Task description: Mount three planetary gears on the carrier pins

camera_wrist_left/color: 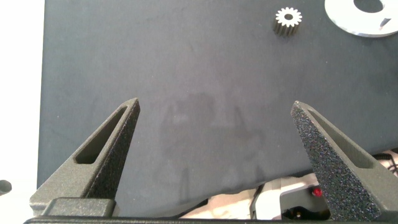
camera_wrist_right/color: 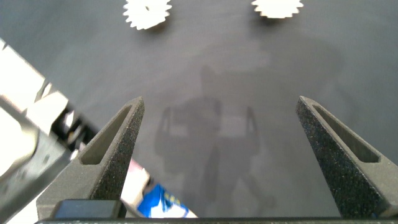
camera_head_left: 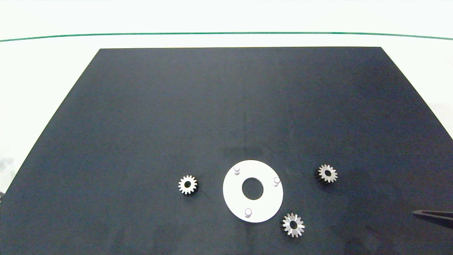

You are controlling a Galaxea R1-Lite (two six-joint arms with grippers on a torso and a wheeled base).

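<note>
The white ring-shaped disc (camera_head_left: 252, 191) lies flat on the black mat near the front, its three carrier pins (camera_head_left: 236, 169) (camera_head_left: 276, 181) (camera_head_left: 248, 212) bare. Three silver gears rest on the mat around it: one to its left (camera_head_left: 187, 185), one to its right (camera_head_left: 327, 173), one at its front right (camera_head_left: 293, 225). My left gripper (camera_wrist_left/color: 216, 106) hovers open and empty over bare mat, well short of the left gear (camera_wrist_left/color: 287, 21) and the disc (camera_wrist_left/color: 348, 18). My right gripper (camera_wrist_right/color: 221, 102) is also open and empty, with two gears (camera_wrist_right/color: 147, 11) (camera_wrist_right/color: 277, 6) beyond its fingertips.
The black mat (camera_head_left: 226, 106) covers most of a white table; its far half holds nothing. A green line (camera_head_left: 226, 33) runs across the white surface beyond the mat. A dark part of the right arm (camera_head_left: 435, 216) pokes in at the right edge.
</note>
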